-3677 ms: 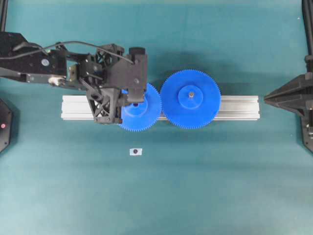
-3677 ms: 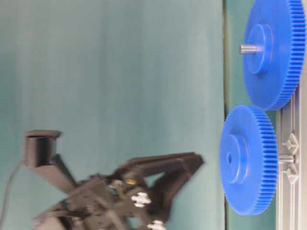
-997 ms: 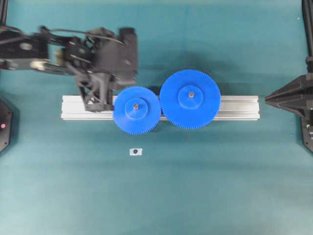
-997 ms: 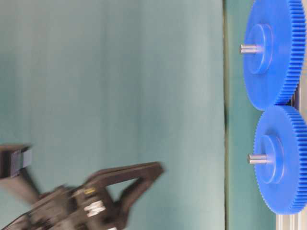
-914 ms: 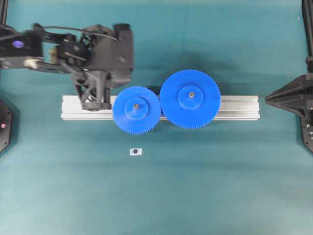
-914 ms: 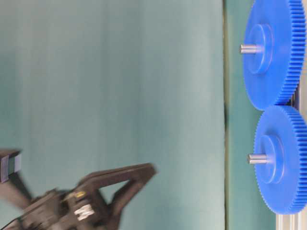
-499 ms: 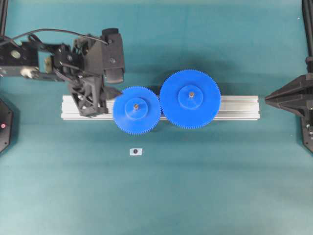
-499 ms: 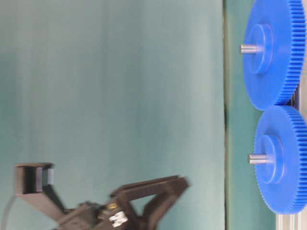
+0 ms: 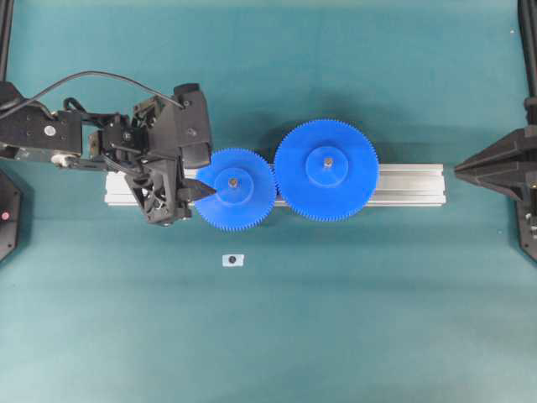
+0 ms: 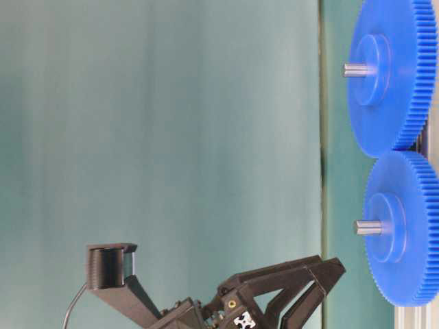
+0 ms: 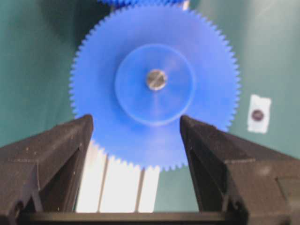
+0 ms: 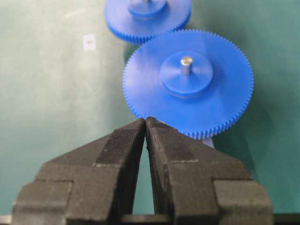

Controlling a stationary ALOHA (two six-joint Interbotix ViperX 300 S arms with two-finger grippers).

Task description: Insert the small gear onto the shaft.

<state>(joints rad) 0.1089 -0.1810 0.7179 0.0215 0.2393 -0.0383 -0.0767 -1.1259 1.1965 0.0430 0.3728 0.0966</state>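
Small gear point(image 9: 234, 188) sits seated on the shaft point(image 11: 156, 79), pin tip showing through its hub, teeth meshed with the larger gear point(image 9: 326, 170) on the rail point(image 9: 411, 185). Left gripper point(image 11: 136, 140) spread wide, empty, just beside the gear's rim. Right gripper point(image 12: 145, 129) closed, parked well apart. Insertion looks done; next: retreat clear without nudging the gear.

matt plastic small gear point(image 9: 234, 188) (toothed), metal shaft point(image 11: 156, 79)
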